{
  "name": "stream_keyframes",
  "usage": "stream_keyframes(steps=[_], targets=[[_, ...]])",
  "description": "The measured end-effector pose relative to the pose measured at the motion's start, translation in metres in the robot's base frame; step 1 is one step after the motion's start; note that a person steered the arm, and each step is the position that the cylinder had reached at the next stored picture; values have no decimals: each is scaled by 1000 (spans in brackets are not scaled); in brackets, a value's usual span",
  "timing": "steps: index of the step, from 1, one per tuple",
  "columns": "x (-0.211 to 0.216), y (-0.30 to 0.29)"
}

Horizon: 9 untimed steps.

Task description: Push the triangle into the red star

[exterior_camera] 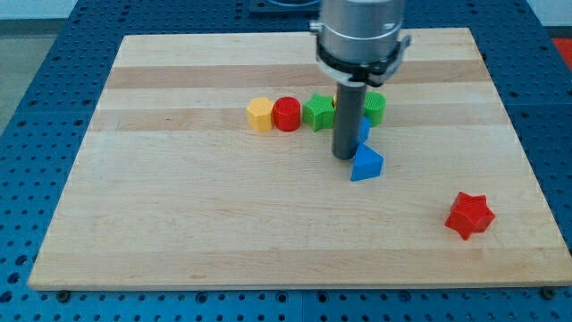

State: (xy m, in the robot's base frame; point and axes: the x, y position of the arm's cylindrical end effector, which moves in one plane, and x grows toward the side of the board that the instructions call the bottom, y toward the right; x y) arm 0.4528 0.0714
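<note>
Blue triangle (366, 165) sits just right of and below my tip (345, 157), touching or nearly so; the rod has no jaws, so nothing is grasped. Behind the rod another blue block (364, 131) peeks out, shape unclear. Above runs a row: yellow hexagon (260, 114), red cylinder (287, 114), green star (317, 112), green block (374, 106). The red star (469, 215) lies well apart, toward the wooden board's (179, 224) lower right.

The board (179, 224) is pale wood with visible grain, smooth and matt. The blue triangle (366, 165) and red star (470, 215) look like smooth, solid-coloured plastic. The rod (347, 125) is dark and matt.
</note>
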Motion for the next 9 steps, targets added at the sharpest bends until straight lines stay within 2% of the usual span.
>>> stream_keyframes(steps=[1, 3, 4, 9], targets=[[9, 9], [21, -20], [24, -10], [37, 103]])
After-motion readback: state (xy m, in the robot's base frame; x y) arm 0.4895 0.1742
